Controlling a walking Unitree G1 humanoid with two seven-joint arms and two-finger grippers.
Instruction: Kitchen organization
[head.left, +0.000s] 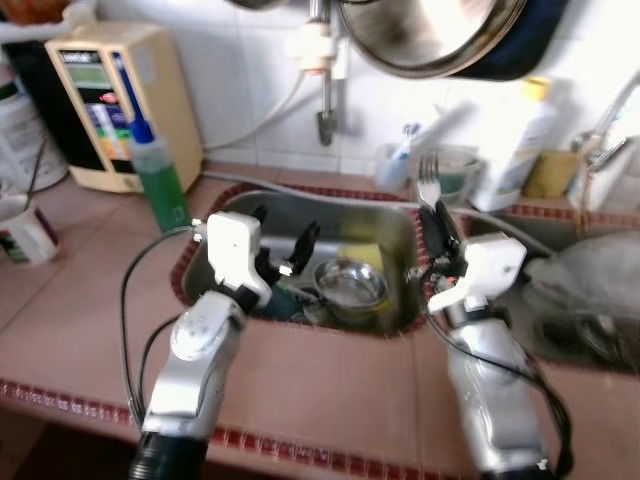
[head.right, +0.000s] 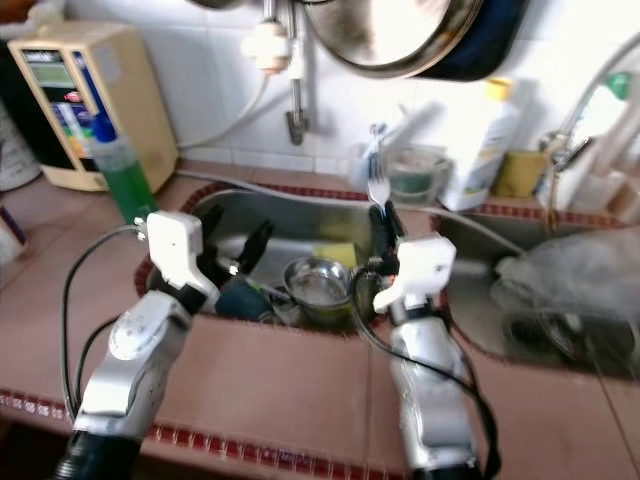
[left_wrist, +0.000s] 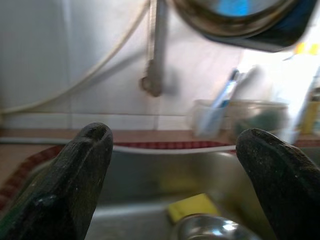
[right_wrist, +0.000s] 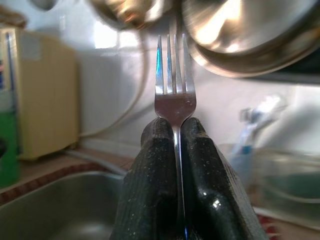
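One fork is the thing in hand: the right pincer is clamped on its handle, both black fingers pressed together around the shaft, so the fork's long axis runs straight on from the fingers, closer to level, tines pointing toward the tiled wall and slightly up. It is held above the right rim of the sink, well clear of the steel bowl and the yellow sponge that lie down in the basin. Up and beyond the tines, on the back ledge, stands a clear container with a toothbrush beside it; that seems the nearest likely resting place, and the right arm is plainly the closer one, though where the fork is meant to go cannot be told. The left pincer hangs over the left part of the sink with its fingers wide apart, holding nothing, near the green soap bottle on the counter
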